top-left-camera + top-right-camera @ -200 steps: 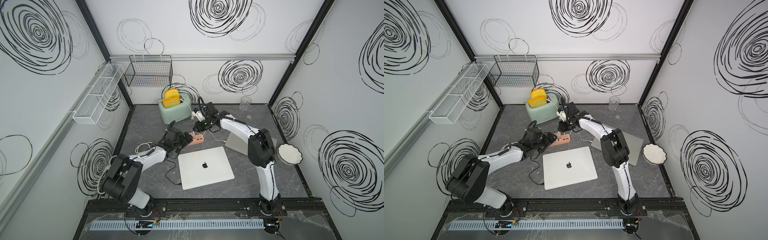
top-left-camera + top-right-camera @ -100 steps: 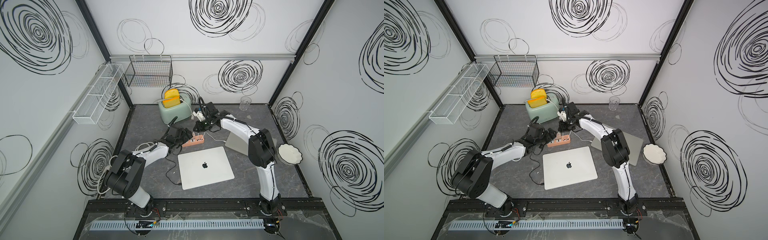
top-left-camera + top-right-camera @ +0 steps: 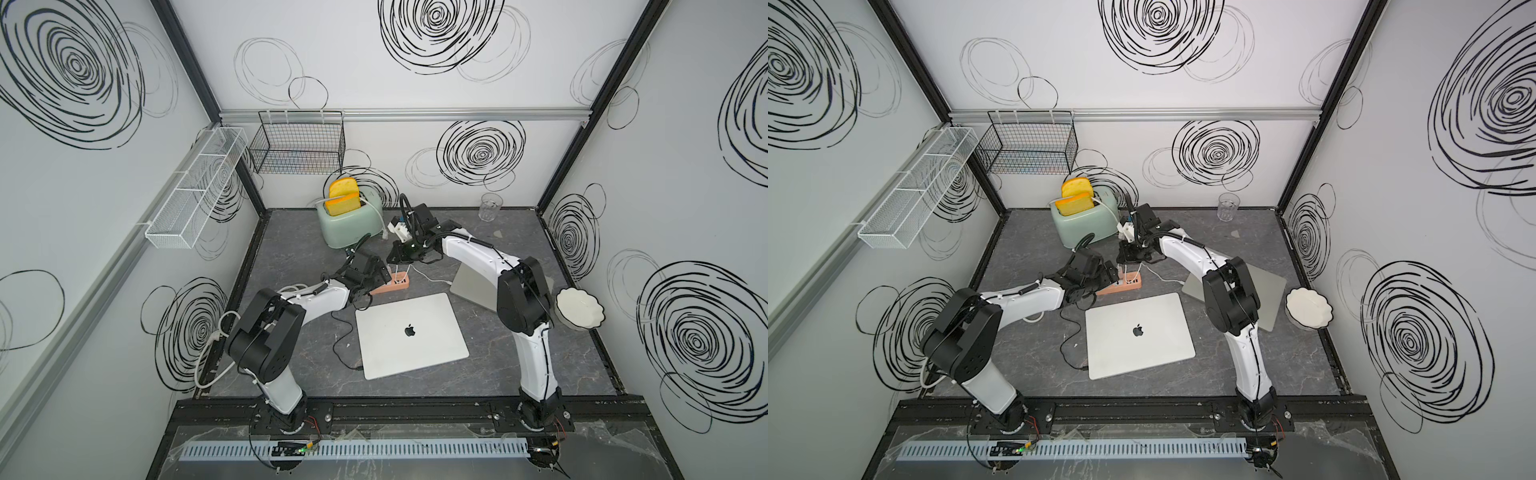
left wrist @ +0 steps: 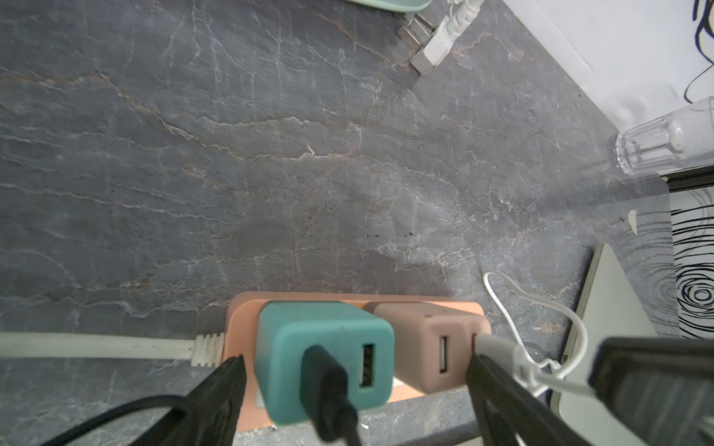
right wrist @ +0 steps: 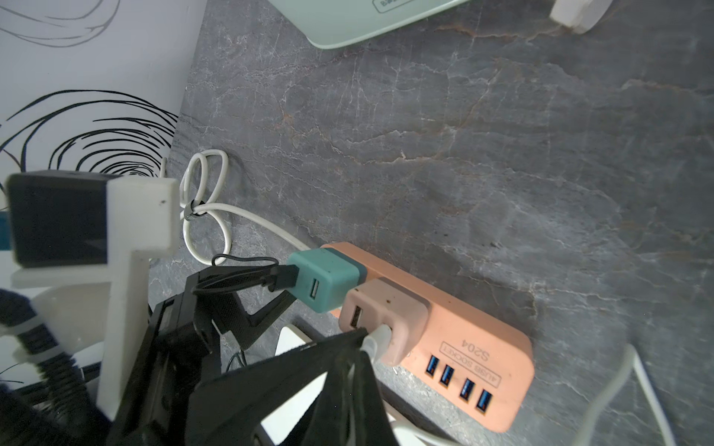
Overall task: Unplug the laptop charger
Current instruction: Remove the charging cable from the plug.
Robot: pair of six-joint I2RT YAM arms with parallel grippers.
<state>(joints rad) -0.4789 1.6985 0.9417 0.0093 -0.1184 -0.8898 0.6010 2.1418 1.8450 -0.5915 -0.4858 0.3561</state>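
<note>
Right gripper (image 5: 363, 343) pinches the white cable plug (image 5: 380, 334) to pull; left gripper (image 4: 351, 390), spread wide, straddles peach plastic power strip (image 5: 475, 332), bracing it, silver laptop's (image 3: 409, 345) eleven o'clock.

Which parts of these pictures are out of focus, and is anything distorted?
Left wrist view: the black cable and the fingers of the left tool are blurred, the table is sharp. Right wrist view: the power strip label reads clearly, the right tool is soft. Both top views: the frame posts lean outward, wide-angle distortion.
</note>
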